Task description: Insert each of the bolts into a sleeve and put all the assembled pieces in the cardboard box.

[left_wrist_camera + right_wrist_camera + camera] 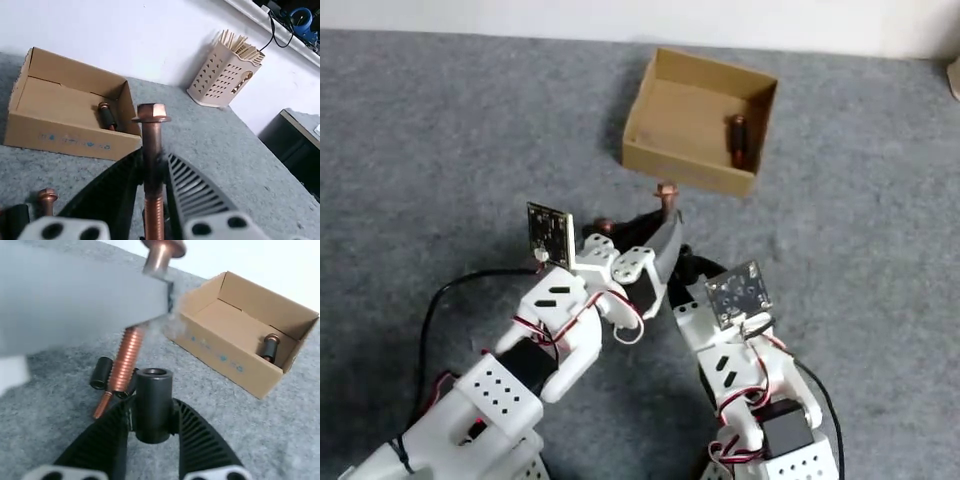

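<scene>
My left gripper point(152, 162) is shut on a copper bolt point(151, 131), hex head up, threaded end down; from above the bolt point(666, 194) stands just in front of the cardboard box point(665, 160). My right gripper point(152, 409) is shut on a black sleeve point(152, 399), held upright with its bore open on top. The bolt's threaded shaft point(127, 356) hangs tilted close beside the sleeve, outside the bore. The left gripper's grey finger point(75, 300) crosses in front. One assembled piece point(738, 142) lies inside the box point(220, 352).
A loose bolt point(47, 197) and a black sleeve point(102, 372) lie on the grey felt near the grippers. A beige holder of sticks point(223, 77) stands by the wall beyond the box. Both arms point(560, 330) crowd the table's near middle.
</scene>
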Robot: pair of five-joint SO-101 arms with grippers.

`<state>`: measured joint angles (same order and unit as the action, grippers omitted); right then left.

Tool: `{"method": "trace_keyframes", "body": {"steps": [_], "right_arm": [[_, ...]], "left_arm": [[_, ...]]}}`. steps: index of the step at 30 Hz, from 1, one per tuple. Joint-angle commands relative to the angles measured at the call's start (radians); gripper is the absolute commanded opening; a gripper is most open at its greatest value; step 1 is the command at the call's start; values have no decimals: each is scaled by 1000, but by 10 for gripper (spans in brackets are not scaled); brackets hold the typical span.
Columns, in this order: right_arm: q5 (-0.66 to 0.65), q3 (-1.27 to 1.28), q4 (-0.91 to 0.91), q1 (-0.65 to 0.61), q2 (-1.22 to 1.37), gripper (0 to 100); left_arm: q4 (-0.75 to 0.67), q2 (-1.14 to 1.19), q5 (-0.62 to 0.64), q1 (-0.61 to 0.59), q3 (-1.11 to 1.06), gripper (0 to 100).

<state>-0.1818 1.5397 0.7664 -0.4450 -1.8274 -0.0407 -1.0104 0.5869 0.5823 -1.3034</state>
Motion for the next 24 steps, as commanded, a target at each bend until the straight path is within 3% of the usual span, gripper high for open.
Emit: {"method": "trace_keyframes", "body": {"steps": [1,24], "right_arm": [[-9,-10,45,-53,-8,5],[-9,-71,107,-68,-8,5]], "left_arm": [[-5,2,-5,-24,67,5],[2,2,3,-8,56,5]]}}
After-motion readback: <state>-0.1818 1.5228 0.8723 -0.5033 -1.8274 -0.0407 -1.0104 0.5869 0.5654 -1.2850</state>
